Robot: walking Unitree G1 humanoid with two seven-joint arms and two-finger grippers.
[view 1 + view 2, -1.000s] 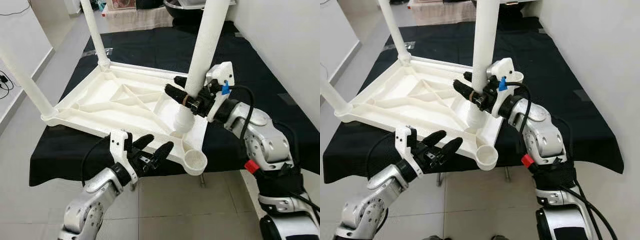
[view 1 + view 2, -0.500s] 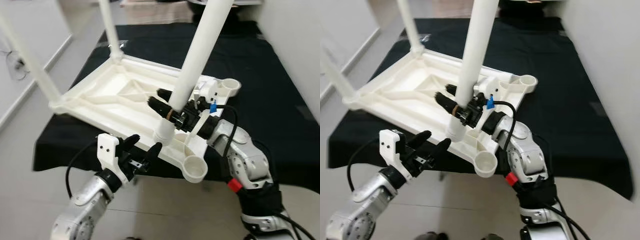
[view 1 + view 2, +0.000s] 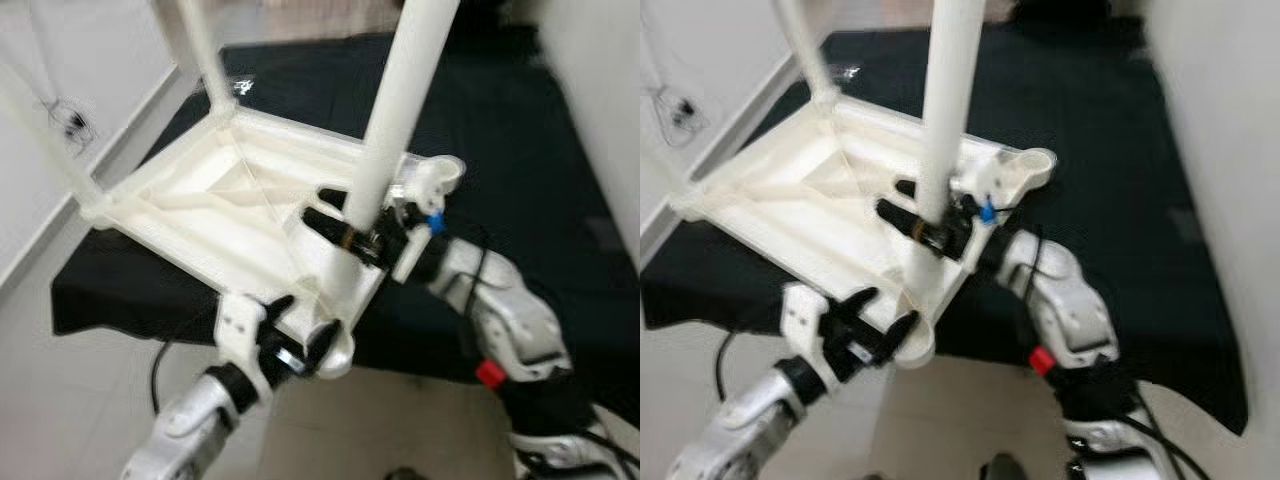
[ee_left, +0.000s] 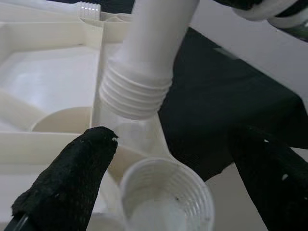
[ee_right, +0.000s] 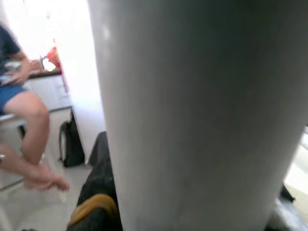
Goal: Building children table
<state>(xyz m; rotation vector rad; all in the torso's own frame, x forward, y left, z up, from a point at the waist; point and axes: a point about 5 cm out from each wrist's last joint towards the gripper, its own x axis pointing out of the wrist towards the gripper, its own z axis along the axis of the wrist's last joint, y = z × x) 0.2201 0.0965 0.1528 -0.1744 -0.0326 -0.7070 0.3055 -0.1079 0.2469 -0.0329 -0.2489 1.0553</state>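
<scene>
An upside-down white plastic table top (image 3: 230, 190) lies on the black-covered table (image 3: 500, 130). Two white legs (image 3: 205, 50) stand screwed into its left corners. My right gripper (image 3: 345, 230) is shut on a third white leg (image 3: 395, 110), held nearly upright. Its threaded end (image 4: 137, 94) hangs just above and beside the near corner socket (image 4: 166, 192). My left gripper (image 3: 300, 335) is open at that near corner, one finger (image 4: 67, 183) on each side of the socket. Another empty socket (image 3: 440, 172) sits at the far right corner. The held leg (image 5: 202, 115) is close up in the right wrist view.
The table top's near corner overhangs the black table's front edge above the tiled floor (image 3: 80, 400). A white wall with cables (image 3: 70, 120) runs along the left. A person (image 5: 24, 120) sits on a chair in the background of the right wrist view.
The camera has shifted and blurred. The leg's lower end has moved toward the near corner socket, and my left gripper has lowered to straddle that socket.
</scene>
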